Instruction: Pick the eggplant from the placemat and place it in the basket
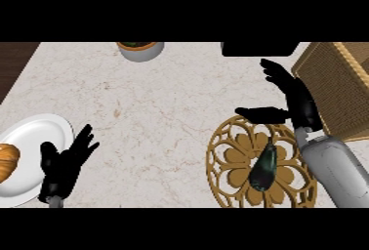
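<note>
A dark, glossy eggplant (264,167) lies lengthwise on the round golden openwork placemat (229,165) at the lower right. My right hand (292,95) hovers beyond the placemat's far edge, open, fingers stretched away and thumb pointing left, apart from the eggplant. Its grey forearm runs along the placemat's right side. The woven basket (338,88) stands at the right edge, just right of that hand. My left hand (66,161) rests open at the lower left, fingers up, beside a white plate.
A white plate (36,141) at the left edge carries a croissant (7,162). A grey pot with a plant (140,50) stands at the counter's far edge. A black object (259,48) lies at the top right. Dark wood shows at the upper left corner.
</note>
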Available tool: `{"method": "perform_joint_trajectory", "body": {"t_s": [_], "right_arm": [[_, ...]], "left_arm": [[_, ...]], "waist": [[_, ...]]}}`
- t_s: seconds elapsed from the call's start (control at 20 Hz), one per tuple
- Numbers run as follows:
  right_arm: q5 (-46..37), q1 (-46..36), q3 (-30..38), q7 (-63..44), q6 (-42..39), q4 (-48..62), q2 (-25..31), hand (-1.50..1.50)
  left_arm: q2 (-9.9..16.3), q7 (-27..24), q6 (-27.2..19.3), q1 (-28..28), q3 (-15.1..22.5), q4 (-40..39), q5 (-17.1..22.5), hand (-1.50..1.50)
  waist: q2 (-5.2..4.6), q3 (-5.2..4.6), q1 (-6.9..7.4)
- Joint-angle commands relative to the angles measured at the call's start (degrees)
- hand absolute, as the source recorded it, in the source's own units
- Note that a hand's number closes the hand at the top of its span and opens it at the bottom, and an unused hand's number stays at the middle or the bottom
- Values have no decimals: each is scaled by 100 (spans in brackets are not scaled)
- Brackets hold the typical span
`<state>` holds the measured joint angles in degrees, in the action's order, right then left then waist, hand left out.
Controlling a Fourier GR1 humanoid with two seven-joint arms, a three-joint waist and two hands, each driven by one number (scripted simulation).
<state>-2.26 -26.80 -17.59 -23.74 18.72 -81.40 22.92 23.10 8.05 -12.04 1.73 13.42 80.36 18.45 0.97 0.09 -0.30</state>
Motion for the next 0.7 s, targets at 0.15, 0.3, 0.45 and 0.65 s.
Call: {"method": "perform_joint_trajectory", "body": {"t_s": [0.15, 0.3, 0.45, 0.65], "right_arm": [[-127, -866, 19, -2036, -1831, -517, 2035, -150], [655, -1349, 299, -2673, -2912, -800, 2515, -150], [1498, -1565, 458, -3042, -3930, -779, 2841, -150], [2668, -1676, 673, -3654, -5050, -601, 3333, -150]], "left_arm": [[165, 399, 28, 400, -37, -185, 88, 0], [72, 204, 4, 557, 71, -163, -29, 0], [104, 236, 141, 266, -129, -399, 119, 0], [-56, 235, -57, 658, 93, -92, -18, 0]], "waist": [[15, -49, -135], [-9, -39, -70], [-63, -34, -92], [-46, -28, -14]]}}
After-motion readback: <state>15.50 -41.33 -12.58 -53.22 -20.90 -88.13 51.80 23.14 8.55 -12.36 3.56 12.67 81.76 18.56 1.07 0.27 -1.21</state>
